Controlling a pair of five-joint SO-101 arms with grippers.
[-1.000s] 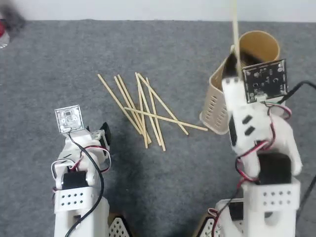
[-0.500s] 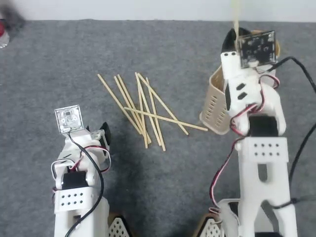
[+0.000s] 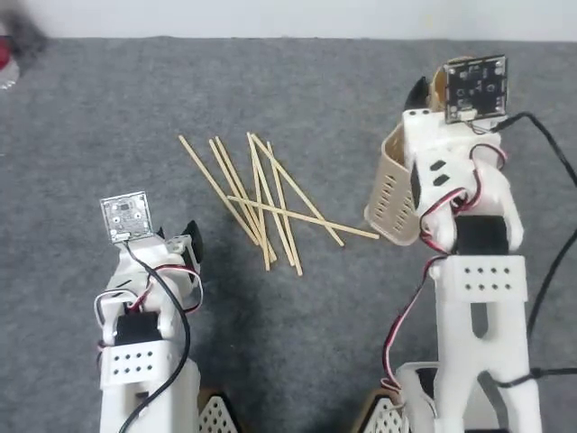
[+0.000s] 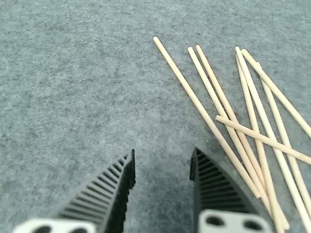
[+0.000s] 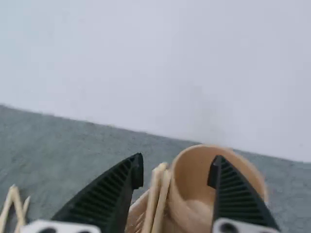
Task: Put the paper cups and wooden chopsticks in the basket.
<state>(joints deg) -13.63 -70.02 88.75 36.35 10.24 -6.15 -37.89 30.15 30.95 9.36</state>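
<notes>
Grey felt (image 3: 90, 108) is covering the table, and on it the right gripper (image 5: 177, 162) is hanging over the basket (image 3: 389, 194) with its two black fingers spread apart and nothing between them. One second ago this arm was carrying a single wooden chopstick upright above the basket, and half a second ago the stick was still pointing up past the far edge of the table. Now that stick is no longer rising above the arm. In the right wrist view two or three pale sticks (image 5: 160, 194) are leaning inside the basket, just beside the paper cup (image 5: 189, 179), which is also standing in the basket. So I am judging that the stick was let go and is now lying in the basket with the others.

The left gripper (image 4: 163, 153) is resting low over the felt near its own base, fingers apart and grasping nothing, and it is keeping the same place as before. The loose chopsticks (image 3: 258, 194) are lying in a crossed heap on the felt between the two arms, near the left gripper but not touching it. This heap is looking unchanged.

For the task this is meaning one stick more is delivered, but several are waiting on the table, so the right arm is probably needing to go back to the heap.
</notes>
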